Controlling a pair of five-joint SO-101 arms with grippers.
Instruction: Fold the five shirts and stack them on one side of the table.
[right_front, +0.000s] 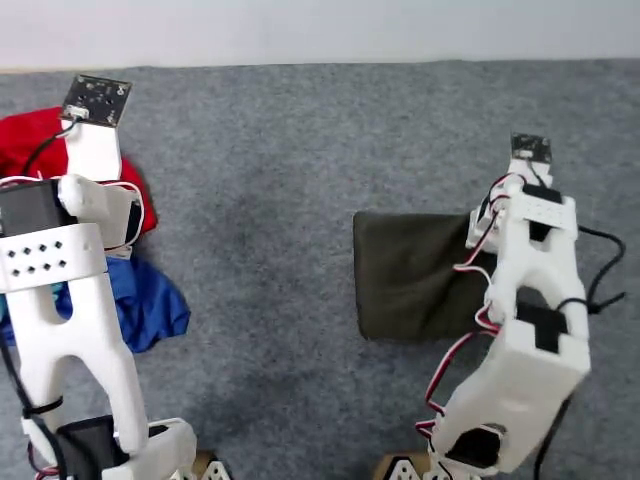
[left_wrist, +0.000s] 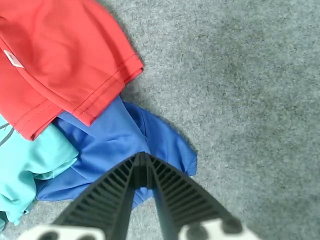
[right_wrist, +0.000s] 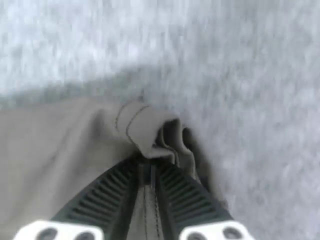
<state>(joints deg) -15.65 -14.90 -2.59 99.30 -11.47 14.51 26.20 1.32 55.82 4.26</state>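
Four shirts in sight. Right gripper (right_wrist: 145, 162): clenched on a bunched edge of the olive shirt (right_wrist: 60, 150), a small hem fold standing up just past the tips, the rest of the cloth lying flat beneath and behind the jaws on the grey table (right_wrist: 240, 75). Left gripper (left_wrist: 145, 162): clenched too, tips pressed together, hanging over the blue shirt (left_wrist: 115, 140); probably holding nothing, though hard to tell for certain from so near. Beyond its tips the red shirt (left_wrist: 65, 55), lying partly over the blue one; to one side of the gripper the teal shirt (left_wrist: 30, 160), touching both, all three crumpled in one pile.

Judging by the look: light, thin knit cloth, very soft, with no stiffness at all. Sags wherever unsupported, so better not to lift high from one point only. Likely to drag a little on the rough table cover rather than slide freely. Not fragile, not slippery. Best to take hold at a hem or a corner, on the thicker ridge of the seam, for a firm pinch. For the olive one, better to pinch both layers together; otherwise a risk of peeling up only the top layer. For the pile, better to begin with the red one, on top, at its stitched edge nearest the tips.
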